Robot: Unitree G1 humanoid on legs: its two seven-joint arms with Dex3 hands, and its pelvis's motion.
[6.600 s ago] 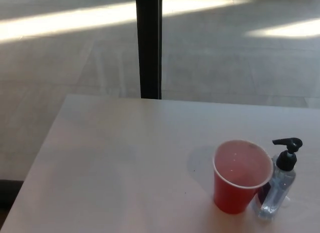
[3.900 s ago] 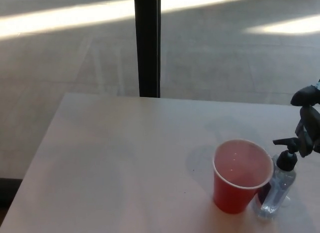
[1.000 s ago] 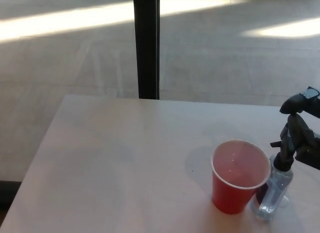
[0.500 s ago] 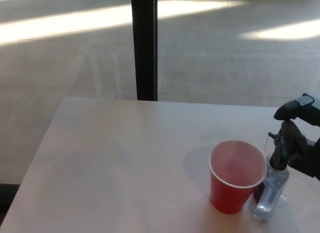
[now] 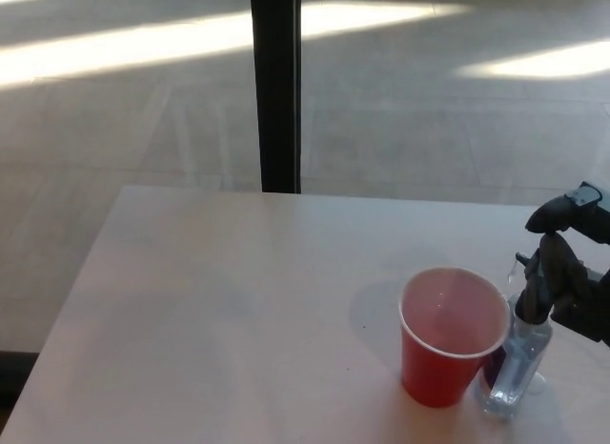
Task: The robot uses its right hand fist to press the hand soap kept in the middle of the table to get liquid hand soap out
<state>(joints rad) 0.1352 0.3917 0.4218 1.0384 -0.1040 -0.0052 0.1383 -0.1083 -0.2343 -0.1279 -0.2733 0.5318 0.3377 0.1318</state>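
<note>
Pressing my closed right hand [image 5: 570, 277] down on the soap [image 5: 519, 353] pump, spout facing left over the cup [image 5: 450, 336] to catch liquid.

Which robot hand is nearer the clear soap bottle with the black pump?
Right. The right hand sits on the black pump of the clear soap bottle, beside the red plastic cup. The left hand is not in view.

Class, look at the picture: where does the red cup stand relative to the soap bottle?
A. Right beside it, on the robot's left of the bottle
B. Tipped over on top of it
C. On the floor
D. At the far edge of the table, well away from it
A: the red cup stands upright directly beside the soap bottle, on its left.
</note>
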